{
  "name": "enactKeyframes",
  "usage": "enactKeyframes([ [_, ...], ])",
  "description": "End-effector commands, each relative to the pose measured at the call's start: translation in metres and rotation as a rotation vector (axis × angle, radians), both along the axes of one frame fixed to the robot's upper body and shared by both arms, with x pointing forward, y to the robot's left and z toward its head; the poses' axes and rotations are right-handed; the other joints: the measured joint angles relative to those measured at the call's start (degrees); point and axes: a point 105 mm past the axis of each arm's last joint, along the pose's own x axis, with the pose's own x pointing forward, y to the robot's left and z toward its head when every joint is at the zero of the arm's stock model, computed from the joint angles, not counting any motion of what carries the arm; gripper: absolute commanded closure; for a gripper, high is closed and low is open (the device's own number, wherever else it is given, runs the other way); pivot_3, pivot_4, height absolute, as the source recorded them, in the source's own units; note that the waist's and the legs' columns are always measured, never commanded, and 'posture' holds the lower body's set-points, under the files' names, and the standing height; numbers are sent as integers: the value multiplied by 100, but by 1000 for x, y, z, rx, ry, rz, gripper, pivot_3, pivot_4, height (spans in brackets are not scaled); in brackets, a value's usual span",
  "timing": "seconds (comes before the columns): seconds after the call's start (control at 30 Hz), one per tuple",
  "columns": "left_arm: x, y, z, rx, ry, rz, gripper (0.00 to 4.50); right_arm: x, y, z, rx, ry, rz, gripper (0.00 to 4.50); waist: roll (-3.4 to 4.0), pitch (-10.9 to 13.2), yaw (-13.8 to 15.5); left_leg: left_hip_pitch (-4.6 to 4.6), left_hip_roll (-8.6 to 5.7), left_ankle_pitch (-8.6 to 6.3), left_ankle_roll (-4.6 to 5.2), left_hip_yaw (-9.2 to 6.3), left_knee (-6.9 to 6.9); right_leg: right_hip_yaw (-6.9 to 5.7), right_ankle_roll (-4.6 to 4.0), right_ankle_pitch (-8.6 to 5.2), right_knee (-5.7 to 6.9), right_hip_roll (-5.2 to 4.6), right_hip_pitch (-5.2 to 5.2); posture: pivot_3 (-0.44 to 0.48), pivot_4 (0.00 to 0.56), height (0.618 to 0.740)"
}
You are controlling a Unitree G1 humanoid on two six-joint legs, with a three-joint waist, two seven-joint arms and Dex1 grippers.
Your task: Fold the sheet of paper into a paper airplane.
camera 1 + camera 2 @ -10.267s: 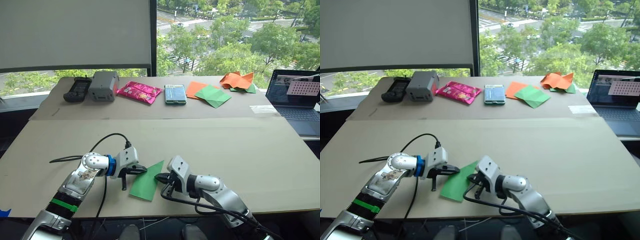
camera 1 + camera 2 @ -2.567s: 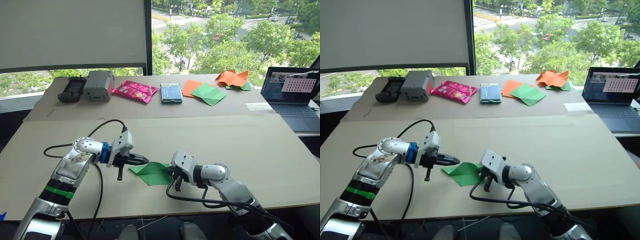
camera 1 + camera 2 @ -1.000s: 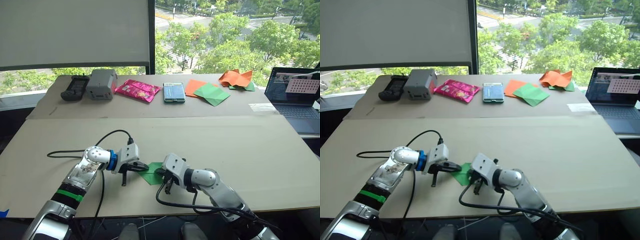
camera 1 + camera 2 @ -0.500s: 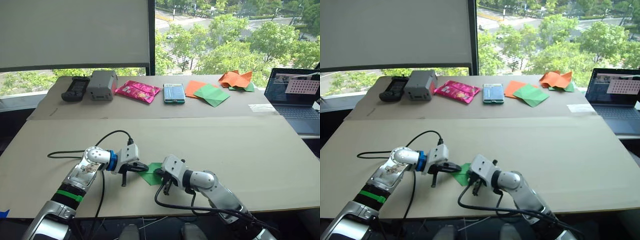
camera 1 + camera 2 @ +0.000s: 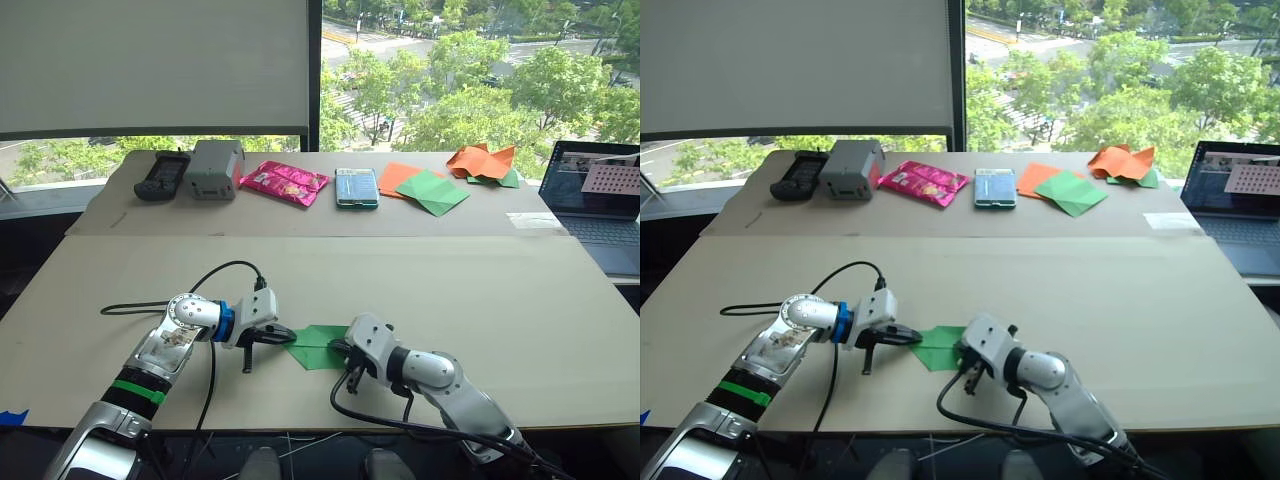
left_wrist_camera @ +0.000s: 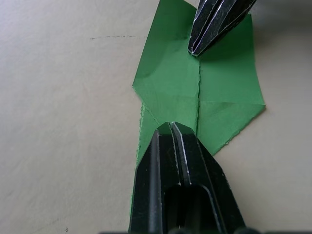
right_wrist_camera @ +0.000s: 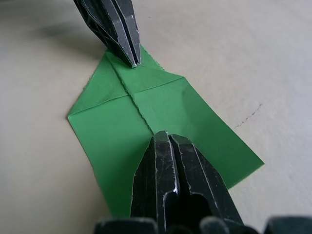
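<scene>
My near tan table (image 5: 520, 300) carrying the folded green sheet of paper (image 5: 318, 346) at its front, far table (image 5: 300, 215) beyond it with black controller (image 5: 162, 176), grey box (image 5: 214, 168), pink packet (image 5: 284, 182), phone (image 5: 357, 187), orange and green sheets (image 5: 425, 187), crumpled orange paper (image 5: 481, 161), laptop (image 5: 600, 195).

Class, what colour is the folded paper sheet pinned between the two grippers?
Bright green; clearest in the left wrist view.

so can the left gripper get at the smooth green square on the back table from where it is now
Probably not as things stand. The left gripper is shut, pressing on the folded sheet of paper at the near table edge. The smooth green square lies far across on the back table, toward the right.
</scene>
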Motion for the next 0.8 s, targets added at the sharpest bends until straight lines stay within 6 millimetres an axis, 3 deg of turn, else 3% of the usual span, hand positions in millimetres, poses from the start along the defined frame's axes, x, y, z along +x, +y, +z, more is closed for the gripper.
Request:
enactKeyframes([
  [0.03, 0, 6, -4, 41, 3, 4, 4500, -10, -38, -43, -123, 177, -128, 4462, -2, -3, 1, 0, 0, 0, 0, 0, 0, 0, 0, 0, -1, 0, 0, 0, 150, 718],
  [0.43, -2, 3, -8, 44, 4, -10, 4500, -21, -67, -42, -139, 210, -229, 4462, -12, -15, 12, 0, -1, -2, -3, 1, 1, -3, 0, -4, -5, -8, 2, 0, 150, 718],
  [0.5, -2, 2, -7, 43, 3, -11, 4500, -17, -64, -30, -99, 172, -229, 4462, -13, -14, 18, -1, -2, -2, -3, 2, 2, -4, -1, -6, -6, -9, 1, 0, 150, 718],
  [0.67, -1, 2, -7, 47, -1, -16, 4500, -7, -33, 43, 178, -54, -145, 4462, -12, 6, 12, -8, -4, -2, -3, 2, 2, -6, 0, -7, -7, -13, -4, 0, 150, 718],
  [0.8, -1, 3, -6, 48, -3, -17, 4500, -14, -19, 59, 241, -81, -67, 4462, -6, 14, -25, -19, -3, -2, -3, 3, 0, -6, 0, -7, -4, -10, -21, 0, 150, 718],
])
